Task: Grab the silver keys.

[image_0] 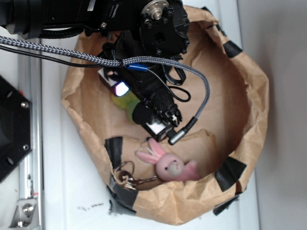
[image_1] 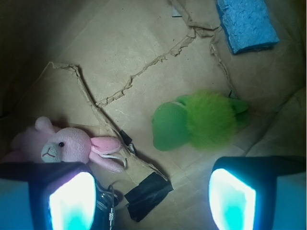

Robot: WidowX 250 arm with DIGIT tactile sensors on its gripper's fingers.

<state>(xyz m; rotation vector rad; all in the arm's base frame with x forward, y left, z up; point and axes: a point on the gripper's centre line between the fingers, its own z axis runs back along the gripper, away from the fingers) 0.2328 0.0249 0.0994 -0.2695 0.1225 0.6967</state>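
Note:
The silver keys [image_0: 128, 178] lie on round rings at the near-left inner wall of the brown paper basket [image_0: 259, 110], just left of the pink bunny [image_0: 170, 165]. My gripper [image_0: 138, 108] hangs open above the basket floor, up and away from the keys. In the wrist view the gripper [image_1: 151, 201] is open with bare paper and black tape [image_1: 148, 194] between its glowing fingers. Only a bit of the keys [image_1: 109, 203] peeks out beside the left finger [image_1: 72, 201], which hides the rest. The bunny [image_1: 67, 143] lies just above that finger.
A green furry toy [image_1: 201, 120] lies mid-floor, partly under the gripper in the exterior view. A blue sponge [image_1: 247, 24] sits at the far end. The basket's crumpled walls rise close around the keys. A black cable [image_0: 201, 96] loops off the wrist.

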